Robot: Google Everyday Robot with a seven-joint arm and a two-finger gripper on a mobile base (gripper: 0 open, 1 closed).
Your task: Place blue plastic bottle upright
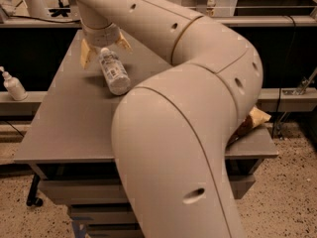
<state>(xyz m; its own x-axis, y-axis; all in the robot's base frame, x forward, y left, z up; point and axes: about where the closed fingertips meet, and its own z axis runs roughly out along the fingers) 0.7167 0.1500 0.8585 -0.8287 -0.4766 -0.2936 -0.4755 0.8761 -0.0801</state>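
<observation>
On the far left part of the table, one blue plastic bottle is being seen lying on its side, with the neck end pointing toward the far edge and the base toward the near side. It is being shown as a slim cylinder of clear plastic, with one pale printed label wrapped around its middle. One gripper is being held right over the neck end; its two fingers, flat and yellowish, are being held spread apart, one at each side of the neck, so nothing is being gripped. One table only is being shown, with a flat, matte grey rectangular top and drawers under it. One arm is being seen filling the middle of the view: thick, rounded beige segments, smooth, with several small round holes. One chip bag, crinkled and tan at its edge, is being mostly hidden behind the arm at the right side of the table. One small white pump bottle is being seen standing on a ledge left of the table, well apart from the gripper.
</observation>
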